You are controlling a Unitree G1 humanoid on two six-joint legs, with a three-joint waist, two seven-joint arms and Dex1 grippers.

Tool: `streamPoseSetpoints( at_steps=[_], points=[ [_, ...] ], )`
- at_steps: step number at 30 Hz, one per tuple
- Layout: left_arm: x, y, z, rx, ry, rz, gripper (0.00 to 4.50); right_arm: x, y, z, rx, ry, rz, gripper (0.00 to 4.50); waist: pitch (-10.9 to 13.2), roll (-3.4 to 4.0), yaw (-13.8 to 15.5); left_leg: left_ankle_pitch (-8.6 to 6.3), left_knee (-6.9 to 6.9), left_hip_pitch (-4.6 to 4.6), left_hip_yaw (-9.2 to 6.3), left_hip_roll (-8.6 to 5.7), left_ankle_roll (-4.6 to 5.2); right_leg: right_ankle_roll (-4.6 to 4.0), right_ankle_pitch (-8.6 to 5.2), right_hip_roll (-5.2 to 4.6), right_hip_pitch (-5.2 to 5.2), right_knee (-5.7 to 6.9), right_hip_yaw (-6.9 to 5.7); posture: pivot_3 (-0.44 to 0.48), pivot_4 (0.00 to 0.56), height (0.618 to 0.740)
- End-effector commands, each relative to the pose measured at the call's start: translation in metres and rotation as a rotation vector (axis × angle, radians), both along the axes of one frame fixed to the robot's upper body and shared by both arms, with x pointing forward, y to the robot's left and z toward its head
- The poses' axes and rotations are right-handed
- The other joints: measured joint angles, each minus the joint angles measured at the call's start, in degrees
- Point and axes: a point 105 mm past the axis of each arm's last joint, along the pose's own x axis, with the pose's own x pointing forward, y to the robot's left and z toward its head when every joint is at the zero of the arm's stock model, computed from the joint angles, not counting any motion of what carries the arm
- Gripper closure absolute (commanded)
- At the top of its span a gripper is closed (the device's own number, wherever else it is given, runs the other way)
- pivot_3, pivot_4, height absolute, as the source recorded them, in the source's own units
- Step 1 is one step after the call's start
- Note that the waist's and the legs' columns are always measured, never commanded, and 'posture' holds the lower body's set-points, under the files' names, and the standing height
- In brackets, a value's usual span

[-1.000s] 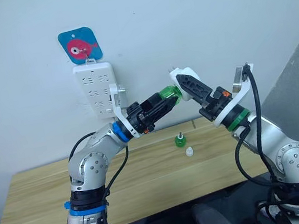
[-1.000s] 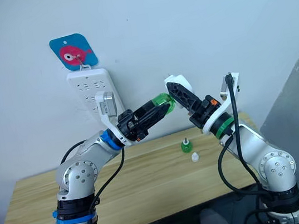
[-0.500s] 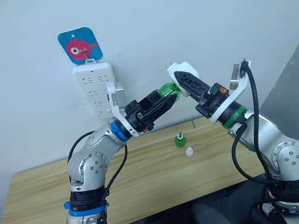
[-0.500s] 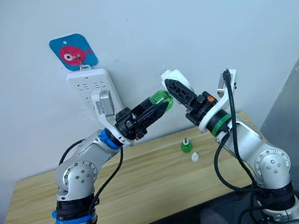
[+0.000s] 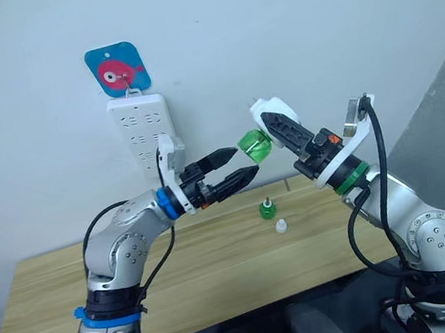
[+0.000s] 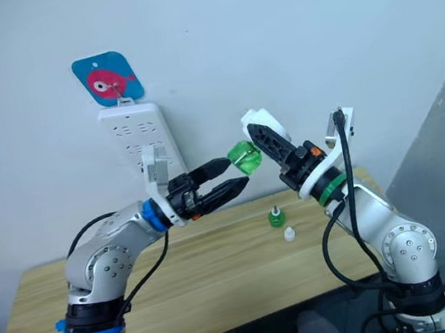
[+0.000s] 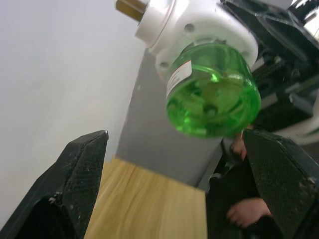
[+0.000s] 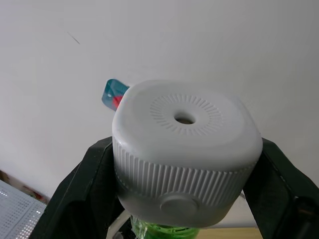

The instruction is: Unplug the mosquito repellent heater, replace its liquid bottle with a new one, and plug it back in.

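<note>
Now left gripper gapes just beside green bottle.

Left arm reaches forward, elbow bent, its pincer spread wide with nothing between the fingers. Right arm is raised, its pincer clamped tight, angled toward the left one.

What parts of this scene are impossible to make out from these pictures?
- Heater: in the eye views the right gripper covers much of its body; whether the green bottle is screwed fully in cannot be told.
- Bottle label: print too small in the left wrist view.
- Small bottle and white cap on the table: too small for detail.
- Power strip: the left gripper's camera mount hides its lower end.
</note>
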Motion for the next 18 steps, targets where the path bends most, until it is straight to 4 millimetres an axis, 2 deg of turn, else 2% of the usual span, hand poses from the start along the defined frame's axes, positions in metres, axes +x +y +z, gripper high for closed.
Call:
streamPoseSetpoints(
  at_steps=[1,8,12,18],
  points=[
    [-0.008,0.020,0.001,0.084,-0.079,0.027,0.00,-0.004,-0.006,0.011,-0.080,-0.111,-0.012,1.38,0.0,0.00,-0.2,0.00,-0.01,0.01,0.00,0.00,0.00,-0.01,-0.01,0.00,0.00,0.01,-0.01,-0.229,0.054,0.728],
    [-0.015,0.090,-0.007,0.222,-0.080,0.252,0.00,-0.008,-0.005,0.009,-0.447,-0.310,0.025,1.39,0.0,0.00,-0.3,0.00,-0.06,0.05,-0.02,0.03,0.00,-0.10,-0.09,0.00,0.00,0.01,-0.06,-0.214,0.059,0.728],
    [-0.024,0.135,-0.008,0.267,-0.042,0.380,0.00,-0.009,0.001,0.008,-0.633,-0.418,0.049,1.39,0.0,0.00,0.2,-0.01,-0.10,0.08,-0.01,0.06,0.01,-0.14,-0.12,0.01,-0.01,0.01,-0.06,-0.160,0.066,0.728],
    [-0.016,0.183,-0.001,0.299,-0.035,0.528,0.00,-0.016,0.012,0.009,-0.802,-0.549,0.114,1.39,0.0,-0.02,1.6,-0.01,-0.07,0.07,-0.03,0.06,0.01,-0.16,-0.13,0.01,-0.01,0.00,-0.13,-0.151,0.070,0.728]
  ],
)
